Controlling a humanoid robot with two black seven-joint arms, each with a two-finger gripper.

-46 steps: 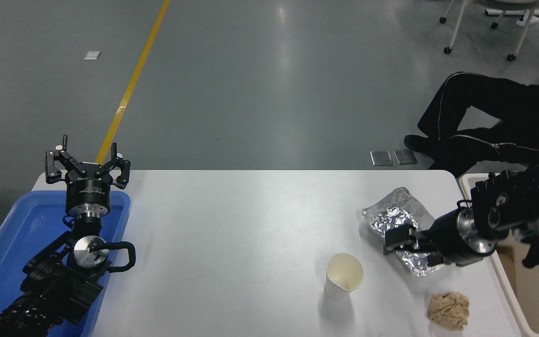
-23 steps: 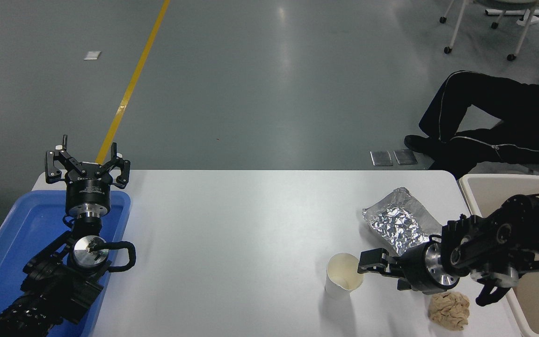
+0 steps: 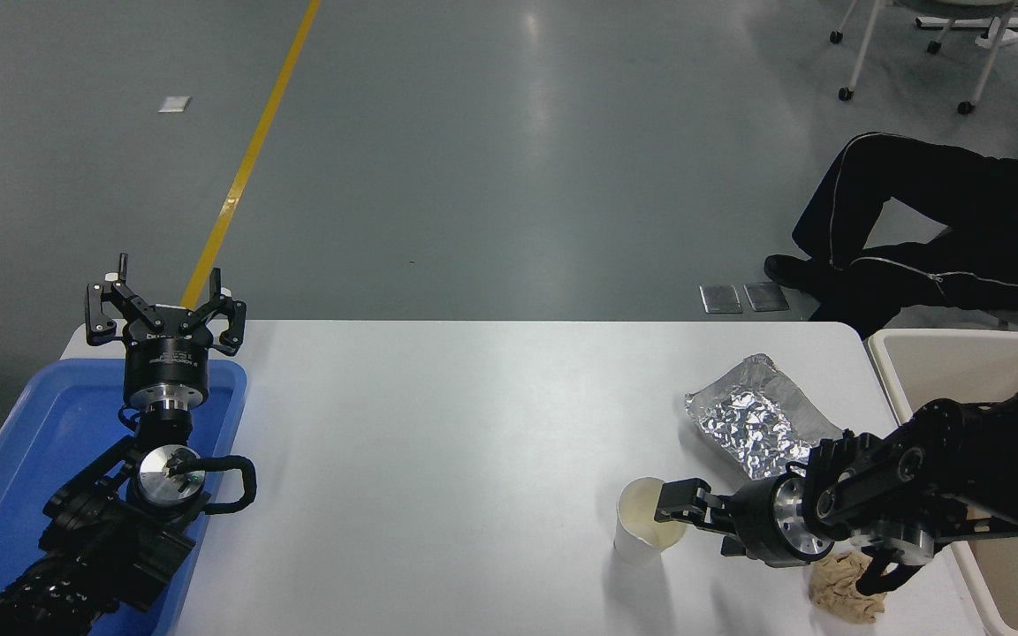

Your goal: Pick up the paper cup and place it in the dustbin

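The paper cup [image 3: 648,532] stands upright near the table's front edge, mouth up, so its rim can be taken. The right gripper [image 3: 679,512] is placed at its three-o'clock rim; whether it grips cannot be told. The dustbin [image 3: 887,367] waits further at three o'clock. The left gripper [image 3: 164,311] is parked spread over the blue tray [image 3: 49,415].

Right arm swung down and left: a second ago its hand [image 3: 681,517] sat over the crumpled foil tray [image 3: 752,422]; half a second ago it was level with the paper cup [image 3: 646,521], fingertip at the rim. Now the upper finger [image 3: 681,495] lies across the cup's right rim and the lower finger shows to the right of the cup. Foil tray now uncovered; wrist now overlaps the tan paper ball [image 3: 840,587], and more of the dustbin [image 3: 893,375] interior shows.
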